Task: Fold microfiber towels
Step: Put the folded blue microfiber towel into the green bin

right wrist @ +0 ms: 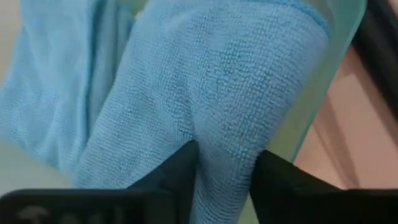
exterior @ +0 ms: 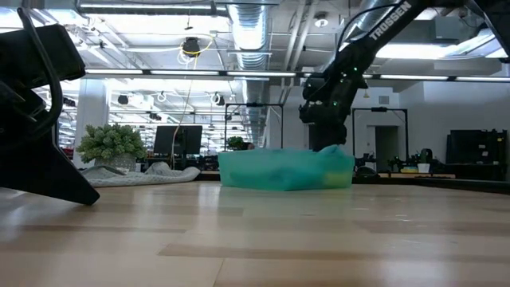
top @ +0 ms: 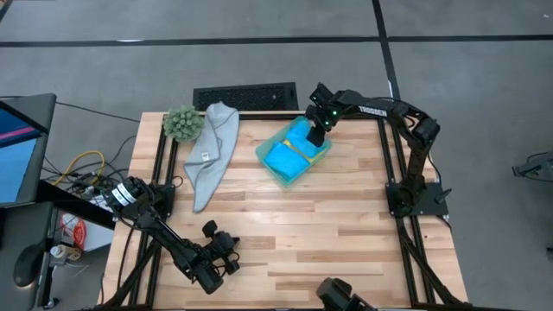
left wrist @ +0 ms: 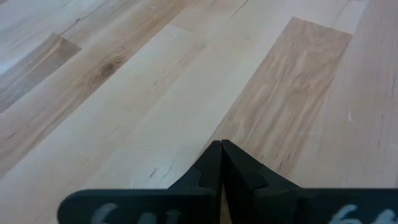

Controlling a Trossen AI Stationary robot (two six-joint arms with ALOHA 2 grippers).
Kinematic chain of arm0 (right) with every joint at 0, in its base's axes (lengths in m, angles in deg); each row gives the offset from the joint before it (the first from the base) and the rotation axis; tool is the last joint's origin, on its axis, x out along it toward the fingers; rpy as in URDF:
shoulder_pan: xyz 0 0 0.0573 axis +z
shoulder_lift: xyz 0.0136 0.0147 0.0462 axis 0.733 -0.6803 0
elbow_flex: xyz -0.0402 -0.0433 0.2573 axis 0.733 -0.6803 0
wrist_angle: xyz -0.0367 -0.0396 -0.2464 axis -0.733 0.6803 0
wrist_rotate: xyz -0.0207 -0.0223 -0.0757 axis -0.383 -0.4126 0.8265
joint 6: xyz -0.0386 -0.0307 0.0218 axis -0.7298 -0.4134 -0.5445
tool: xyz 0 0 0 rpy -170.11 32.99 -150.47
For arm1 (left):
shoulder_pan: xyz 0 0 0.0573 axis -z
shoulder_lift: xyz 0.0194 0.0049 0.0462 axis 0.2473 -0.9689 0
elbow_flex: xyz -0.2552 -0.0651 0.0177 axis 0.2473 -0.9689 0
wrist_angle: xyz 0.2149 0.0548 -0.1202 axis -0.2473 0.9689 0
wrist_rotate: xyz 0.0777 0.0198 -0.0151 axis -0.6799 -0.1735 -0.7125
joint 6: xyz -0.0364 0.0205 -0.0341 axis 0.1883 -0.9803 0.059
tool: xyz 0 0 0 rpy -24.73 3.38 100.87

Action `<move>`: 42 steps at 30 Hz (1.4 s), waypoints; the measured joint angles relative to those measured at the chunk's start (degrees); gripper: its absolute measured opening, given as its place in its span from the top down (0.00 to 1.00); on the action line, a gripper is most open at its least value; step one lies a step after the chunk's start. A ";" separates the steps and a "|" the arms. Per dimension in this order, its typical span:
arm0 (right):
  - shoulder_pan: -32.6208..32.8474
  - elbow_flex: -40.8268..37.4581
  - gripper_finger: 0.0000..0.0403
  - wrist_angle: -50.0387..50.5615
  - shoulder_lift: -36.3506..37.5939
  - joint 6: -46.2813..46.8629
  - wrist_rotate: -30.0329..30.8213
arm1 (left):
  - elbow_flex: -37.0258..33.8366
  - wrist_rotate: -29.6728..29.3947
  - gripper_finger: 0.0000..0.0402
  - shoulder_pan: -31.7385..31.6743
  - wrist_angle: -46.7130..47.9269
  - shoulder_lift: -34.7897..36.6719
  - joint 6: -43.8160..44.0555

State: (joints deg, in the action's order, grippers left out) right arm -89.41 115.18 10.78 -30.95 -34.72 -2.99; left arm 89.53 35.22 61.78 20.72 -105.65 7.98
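Current step, as judged: depositing a folded blue towel [right wrist: 217, 106] into the teal tray [top: 321, 154]. The right gripper [top: 316, 136] hangs over the tray's far end, fingers parted either side of a cloth ridge; whether they grip cannot be told. Next: lift clear, then fetch the grey towel [top: 210, 154] beside the tray. The left gripper [left wrist: 221, 163] waits closed, empty, well apart from the tray.

We count two blue towels [top: 285, 160] and [top: 300, 132] in one green tray [top: 266, 168], one grey towel [top: 212, 151], one plant ball [top: 182, 123], and two end effectors [top: 316, 136] and [top: 226, 256].
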 joint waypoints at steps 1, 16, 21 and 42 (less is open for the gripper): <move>0.14 0.74 0.58 0.22 0.00 0.01 -0.03 | 0.00 -0.02 1.00 0.00 0.00 0.00 0.00; 0.77 4.60 0.54 6.00 4.11 0.03 5.15 | 0.00 0.17 1.00 0.00 0.16 0.00 -0.52; 0.27 3.46 0.68 7.37 9.15 2.91 7.71 | 0.00 -0.01 1.00 0.00 0.44 0.00 -0.87; 8.74 -11.91 0.92 -4.51 9.65 6.44 9.82 | -0.04 -0.46 1.00 0.00 0.11 0.00 -1.29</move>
State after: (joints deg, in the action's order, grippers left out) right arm -80.67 103.27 6.27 -21.30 -28.28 6.83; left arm 89.48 34.76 61.78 20.83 -105.65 6.69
